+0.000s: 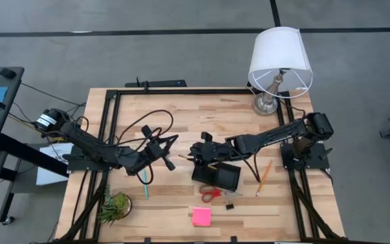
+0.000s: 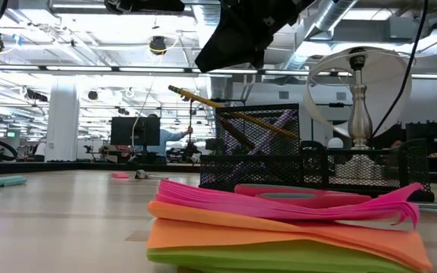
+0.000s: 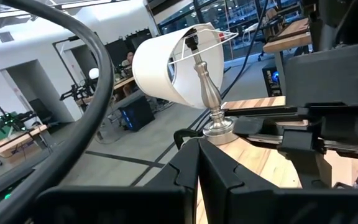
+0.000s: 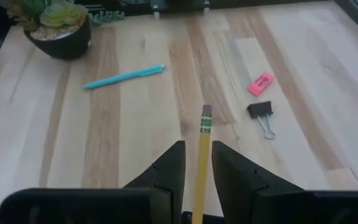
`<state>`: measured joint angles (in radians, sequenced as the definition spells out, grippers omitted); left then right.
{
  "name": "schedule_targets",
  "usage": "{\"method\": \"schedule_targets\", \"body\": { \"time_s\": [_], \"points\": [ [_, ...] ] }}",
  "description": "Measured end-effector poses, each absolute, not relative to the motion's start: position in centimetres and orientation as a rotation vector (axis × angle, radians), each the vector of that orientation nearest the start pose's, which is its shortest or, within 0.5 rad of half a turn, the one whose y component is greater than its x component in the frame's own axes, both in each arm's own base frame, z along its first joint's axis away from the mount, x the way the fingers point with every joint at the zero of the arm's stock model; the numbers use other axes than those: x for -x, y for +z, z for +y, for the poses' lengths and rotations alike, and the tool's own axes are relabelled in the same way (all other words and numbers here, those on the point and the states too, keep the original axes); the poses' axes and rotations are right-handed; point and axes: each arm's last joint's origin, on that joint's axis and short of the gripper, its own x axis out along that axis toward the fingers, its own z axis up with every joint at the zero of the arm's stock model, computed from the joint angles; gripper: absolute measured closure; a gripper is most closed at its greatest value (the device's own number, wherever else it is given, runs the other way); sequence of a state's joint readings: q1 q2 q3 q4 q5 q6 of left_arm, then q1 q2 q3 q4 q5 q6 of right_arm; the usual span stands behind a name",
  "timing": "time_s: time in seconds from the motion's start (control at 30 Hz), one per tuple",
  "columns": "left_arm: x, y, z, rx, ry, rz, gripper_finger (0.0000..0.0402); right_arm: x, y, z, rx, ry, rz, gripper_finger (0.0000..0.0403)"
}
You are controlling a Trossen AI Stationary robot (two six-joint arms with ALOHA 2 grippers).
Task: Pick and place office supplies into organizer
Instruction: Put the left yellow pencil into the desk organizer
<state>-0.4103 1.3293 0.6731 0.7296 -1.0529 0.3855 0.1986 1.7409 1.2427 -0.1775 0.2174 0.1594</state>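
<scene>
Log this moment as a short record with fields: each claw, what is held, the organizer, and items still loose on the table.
right claw: part open around a yellow pencil with a pink eraser tip, above the black mesh organizer
left claw: shut, empty, raised left of the organizer
organizer contents: not clear
loose items: teal pen, pink eraser, black binder clip, red-handled scissors, pink sticky-note pad, orange pencil
other: white-shaded lamp, green potted plant
</scene>
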Motion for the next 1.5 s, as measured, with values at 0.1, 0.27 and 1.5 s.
{"method": "schedule_targets", "body": {
  "time_s": [0.1,0.27,1.5],
  "points": [
    [-25.7,26.3,-8.5,-0.324,0.642,0.073,0.0401,-37.7,23.9,6.9,0.013,-0.063,0.658,0.033],
    [-25.7,26.3,-8.5,-0.324,0.642,0.073,0.0401,-38.0,23.5,6.6,0.003,-0.072,0.663,0.033],
    [-25.5,25.4,-8.9,-0.328,0.628,0.132,0.0401,-39.5,24.8,7.5,-0.031,-0.124,0.433,0.0388]
  ]
}}
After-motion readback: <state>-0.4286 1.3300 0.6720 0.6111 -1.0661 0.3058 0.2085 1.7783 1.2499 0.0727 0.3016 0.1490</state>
